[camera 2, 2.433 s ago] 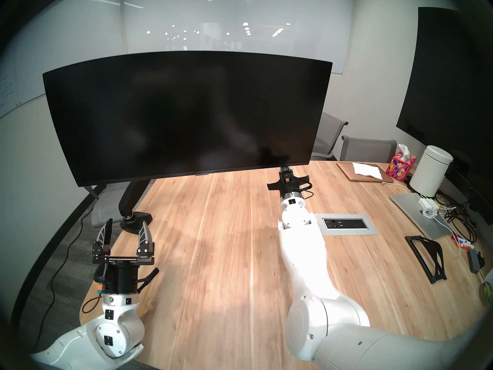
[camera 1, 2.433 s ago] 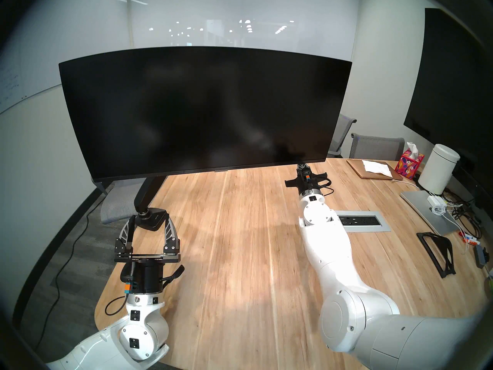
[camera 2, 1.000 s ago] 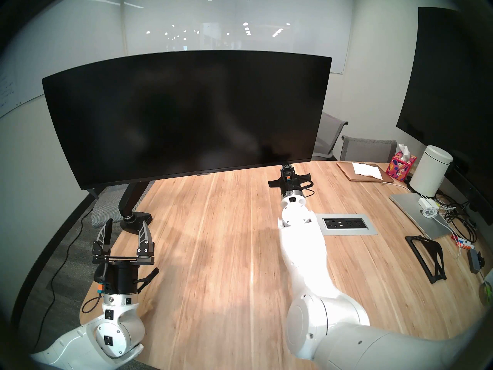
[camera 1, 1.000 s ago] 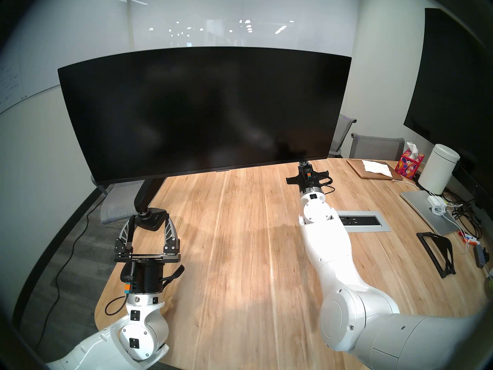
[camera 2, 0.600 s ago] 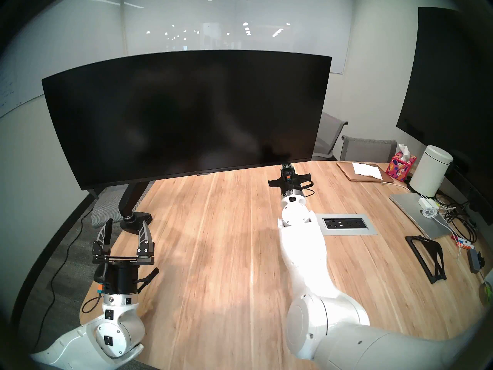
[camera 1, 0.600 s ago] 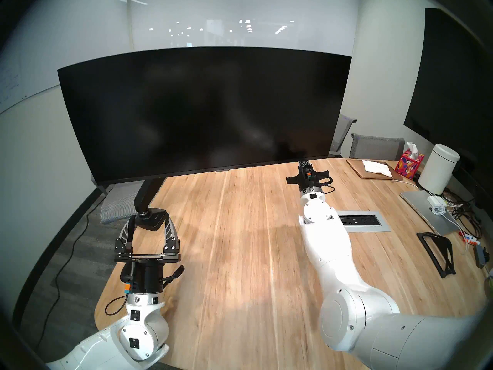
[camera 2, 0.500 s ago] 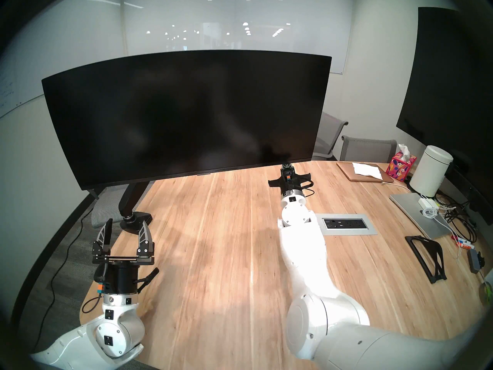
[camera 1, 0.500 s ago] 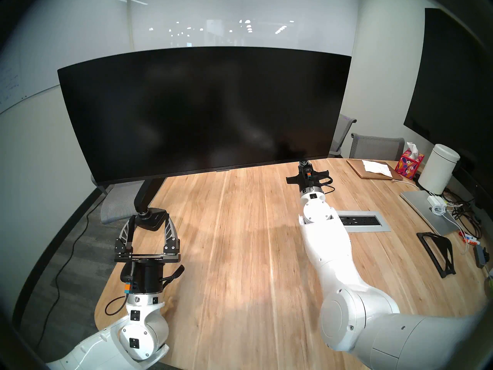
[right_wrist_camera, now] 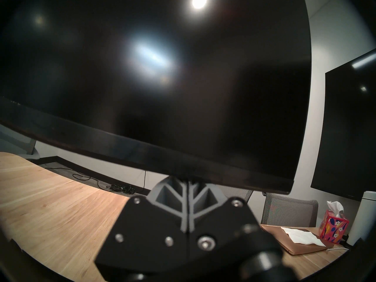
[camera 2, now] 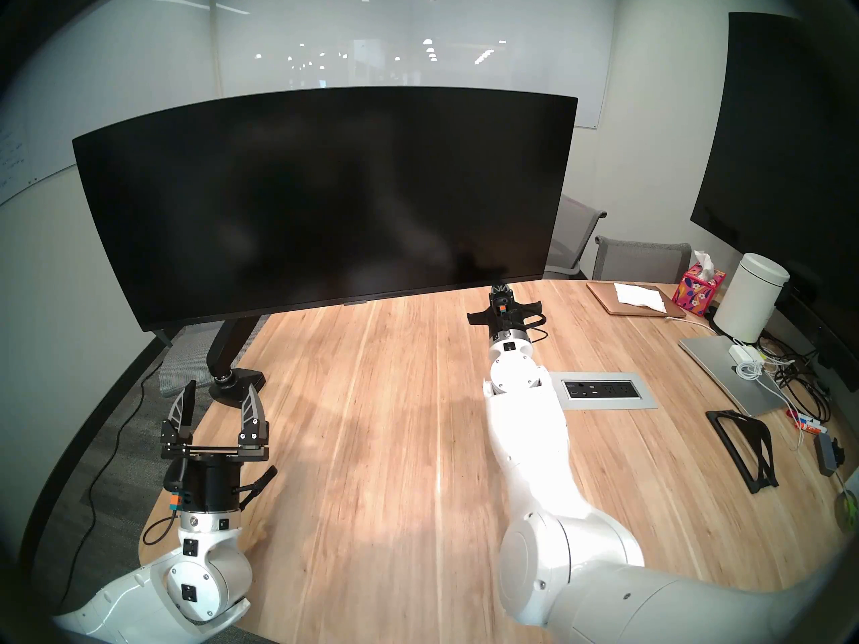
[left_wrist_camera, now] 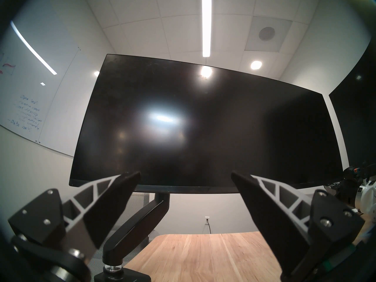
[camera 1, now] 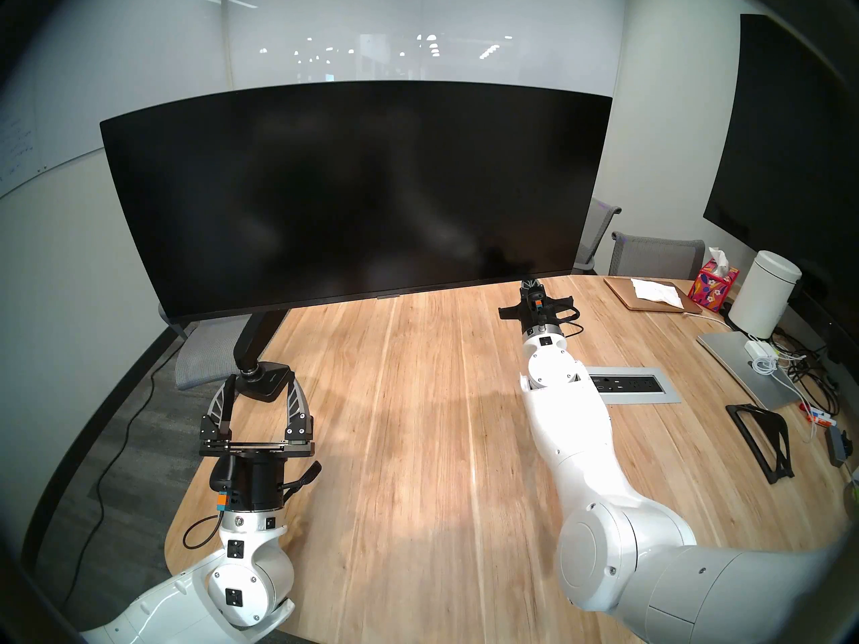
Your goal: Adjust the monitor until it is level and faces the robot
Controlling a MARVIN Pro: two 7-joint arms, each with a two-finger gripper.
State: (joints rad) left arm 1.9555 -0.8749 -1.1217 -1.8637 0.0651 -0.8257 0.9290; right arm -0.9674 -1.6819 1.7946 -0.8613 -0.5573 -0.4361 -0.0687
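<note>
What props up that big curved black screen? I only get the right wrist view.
Observer: A black jointed arm carries the curved black screen, standing on a small black base at the wooden table's left edge.
Operator: Is the other pincer gripping anything?
Observer: No. The left pincer is open and empty, short of the screen.
Operator: Does the screen look level?
Observer: Not quite. In the head view its left end looks lower than its right.

The monitor [camera 1: 353, 197], a wide curved black screen gone dark, hangs on a black arm [camera 1: 258, 338] over the tabletop's [camera 1: 418, 443] 10 o'clock corner, its 3 o'clock end riding higher.
</note>
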